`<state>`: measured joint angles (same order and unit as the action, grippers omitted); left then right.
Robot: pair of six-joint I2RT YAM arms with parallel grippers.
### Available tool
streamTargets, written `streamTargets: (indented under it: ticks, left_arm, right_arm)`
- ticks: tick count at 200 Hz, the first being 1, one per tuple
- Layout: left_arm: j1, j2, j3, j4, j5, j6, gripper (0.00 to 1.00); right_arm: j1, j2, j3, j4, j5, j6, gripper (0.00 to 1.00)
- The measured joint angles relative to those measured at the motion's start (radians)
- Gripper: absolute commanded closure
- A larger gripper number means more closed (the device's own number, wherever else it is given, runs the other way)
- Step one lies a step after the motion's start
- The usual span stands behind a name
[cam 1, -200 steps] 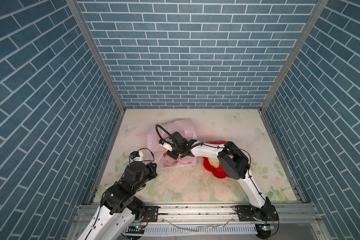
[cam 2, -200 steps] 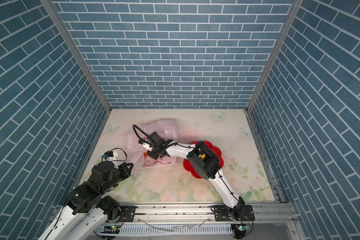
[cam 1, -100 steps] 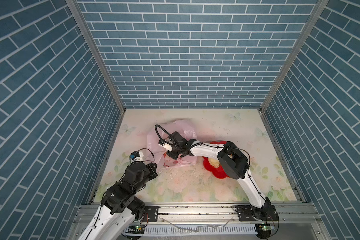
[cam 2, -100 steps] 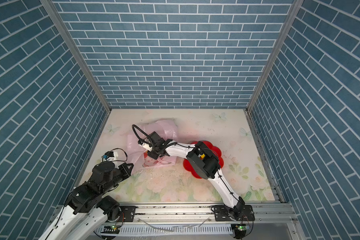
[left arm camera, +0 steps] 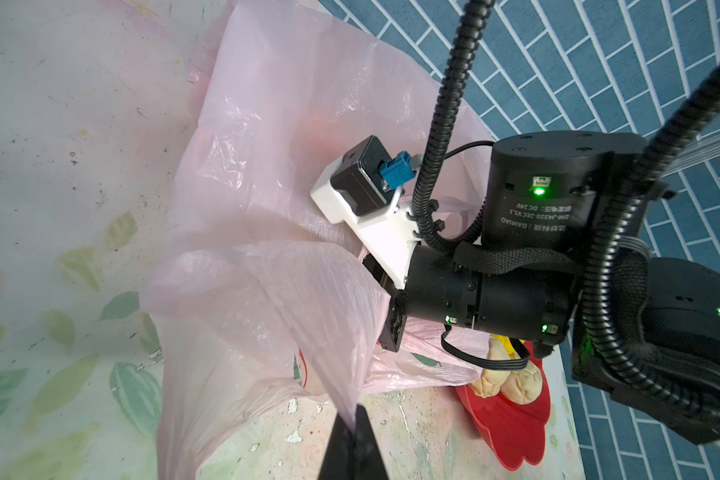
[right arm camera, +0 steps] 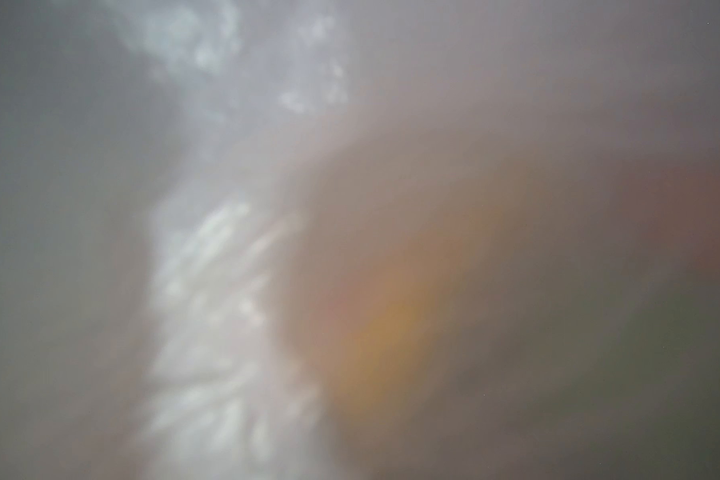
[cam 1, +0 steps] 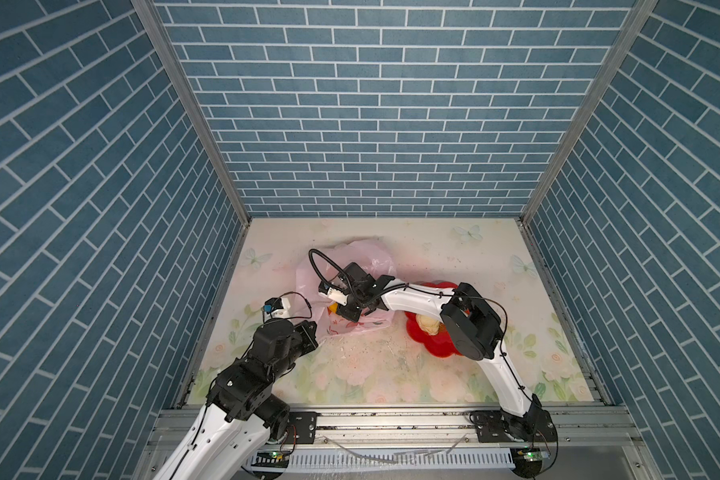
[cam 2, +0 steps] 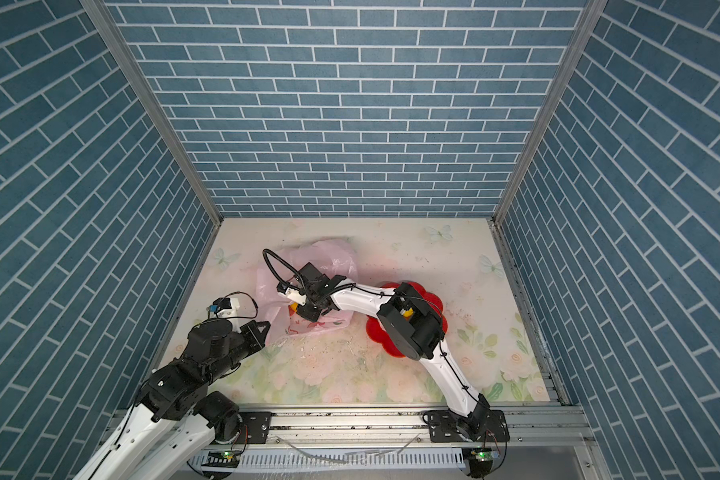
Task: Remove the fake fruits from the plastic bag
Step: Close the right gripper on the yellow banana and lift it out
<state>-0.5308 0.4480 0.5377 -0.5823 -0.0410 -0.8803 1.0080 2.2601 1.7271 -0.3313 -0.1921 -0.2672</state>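
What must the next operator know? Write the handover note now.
Left gripper: shut, pinching the lifted rim of the thin translucent pale-pink plastic bag.
Right gripper: inside the bag's mouth; jaws hidden by the film, state unclear.
Done: two cream lumpy toy fruits, with something yellow behind them, lie in the red flower-shaped dish beside the bag.
Left: a yellow-orange piece shows inside the bag; other contents cannot be counted.

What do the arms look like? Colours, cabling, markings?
White link shells, black joint housings on left arm and right arm. Right one: black corrugated conduit, white camera mount with blue connector, green LEDs, DAMIAO label. Black tapered fingers on left gripper.
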Motion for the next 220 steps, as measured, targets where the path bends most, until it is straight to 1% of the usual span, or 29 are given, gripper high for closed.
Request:
streamTargets:
  ticks: [46, 101, 182, 220]
  left_arm:
    - [0.000, 0.010, -0.016, 0.050, 0.021, 0.006, 1.00]
    - [0.000, -0.001, -0.062, 0.088, 0.046, 0.000, 1.00]
    - [0.000, -0.038, -0.096, 0.117, 0.045, -0.014, 1.00]
    - [0.000, -0.039, -0.096, 0.134, 0.042, -0.014, 0.99]
  right_arm:
    - [0.017, -0.053, 0.000, -0.080, 0.004, 0.001, 0.87]
    - [0.022, -0.120, 0.000, -0.114, 0.006, 0.024, 0.88]
    - [0.027, -0.140, 0.000, -0.217, 0.013, 0.061, 0.89]
    - [0.035, -0.211, -0.007, -0.251, 0.029, 0.074, 0.89]
